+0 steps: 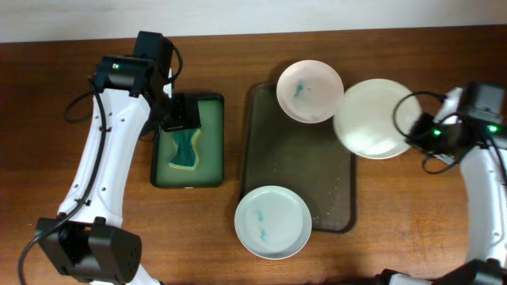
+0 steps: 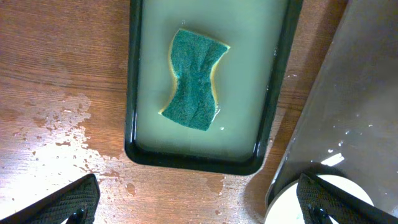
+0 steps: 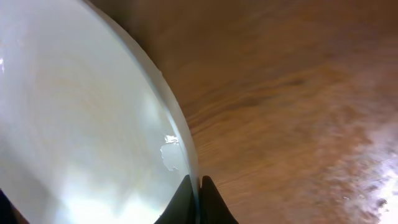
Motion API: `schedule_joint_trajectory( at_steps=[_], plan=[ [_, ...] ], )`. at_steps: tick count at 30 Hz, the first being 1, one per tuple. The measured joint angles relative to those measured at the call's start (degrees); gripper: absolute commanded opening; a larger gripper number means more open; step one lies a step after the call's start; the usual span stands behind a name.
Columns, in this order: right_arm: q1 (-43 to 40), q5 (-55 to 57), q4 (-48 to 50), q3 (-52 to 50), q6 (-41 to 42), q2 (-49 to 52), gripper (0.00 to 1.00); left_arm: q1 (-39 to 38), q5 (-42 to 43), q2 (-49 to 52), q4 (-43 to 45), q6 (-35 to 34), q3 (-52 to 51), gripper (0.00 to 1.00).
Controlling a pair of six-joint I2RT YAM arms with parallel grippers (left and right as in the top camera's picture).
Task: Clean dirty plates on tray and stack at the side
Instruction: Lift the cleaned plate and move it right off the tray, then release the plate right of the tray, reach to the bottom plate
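Brown wood-grain surface (image 1: 47, 158) here, a pale strip of wall (image 1: 238, 12) along its far edge, and water beading on the wood beside the small green tray (image 2: 132, 93) (glossy dark rim, milky liquid inside). A teal-and-yellow sponge (image 2: 194, 81), pinched at the waist, lies flat in it. The left gripper (image 1: 181, 117) hangs over that tray, jaws spread wide, holding nothing. Centre: the big olive-brown tray (image 1: 297, 158), matte, round-cornered, speckled wet. One smeared white plate (image 1: 309, 91) overhangs its far edge, a second smeared plate (image 1: 272, 222) its near-left corner. The right gripper (image 3: 199, 202), jaws pressed together on the rim, pinches the third plate (image 1: 371, 119), smooth and clean-looking, overlapping the tray's right edge.
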Motion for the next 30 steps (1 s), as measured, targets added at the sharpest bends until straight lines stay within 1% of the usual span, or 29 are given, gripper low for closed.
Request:
schedule_joint_trajectory(
  at_steps=[2,5,10,11,13,15,16,17,19,20,23,24,26,28,30],
  plan=[
    [-3.21,-0.33,-0.04,0.11,0.20,1.90,0.04,0.00,0.00,0.00,0.00,0.00,0.00,0.99],
    [-6.71,0.31,0.07,0.24,0.35,7.58,0.04,0.00,0.02,0.00,0.00,0.00,0.00,0.99],
    [-9.14,4.55,1.66,0.28,0.44,16.98,0.04,0.00,0.02,0.00,0.00,0.00,0.00,0.99],
    [-10.69,5.40,1.86,0.31,0.44,19.32,0.04,0.00,0.02,0.00,-0.02,0.00,0.00,0.99],
    [-14.38,5.81,1.92,0.31,0.44,22.29,0.28,0.00,0.00,0.00,0.00,0.00,0.00,0.99],
    [-17.99,4.39,1.46,0.31,-0.04,23.30,0.33,0.00,0.02,0.00,-0.02,0.00,0.00,0.99],
    [-18.95,3.06,1.09,0.31,-0.72,23.30,0.39,0.00,0.02,0.00,-0.02,0.00,0.00,0.99],
    [-19.61,0.96,0.50,0.33,-1.57,23.26,0.43,0.00,0.00,0.00,-0.02,0.00,0.00,0.99],
    [-19.65,-3.72,0.46,0.31,-2.86,22.56,0.47,0.00,0.02,0.00,-0.02,0.00,0.00,0.99],
    [-19.12,-6.43,0.37,0.31,-3.39,20.55,0.47,0.00,0.02,0.00,0.00,0.00,0.00,0.99],
    [-16.57,-10.03,-0.17,0.31,-4.63,12.61,0.48,0.00,0.02,0.00,-0.02,0.02,0.00,0.99],
    [-12.31,-11.82,-2.12,0.42,-5.92,4.70,0.48,0.00,0.00,0.00,0.00,0.00,0.00,0.99],
    [-5.92,-12.70,-5.66,1.09,-7.69,-2.21,0.48,0.00,0.02,0.00,-0.02,0.00,0.00,0.99],
    [3.10,-13.00,-13.29,1.42,-9.05,-6.80,0.48,0.00,0.13,0.00,-0.02,0.00,0.00,0.99],
    [11.47,-12.50,-20.22,1.42,-9.75,-7.67,0.48,0.00,0.17,0.00,-0.02,0.00,0.00,0.99]
  ],
)
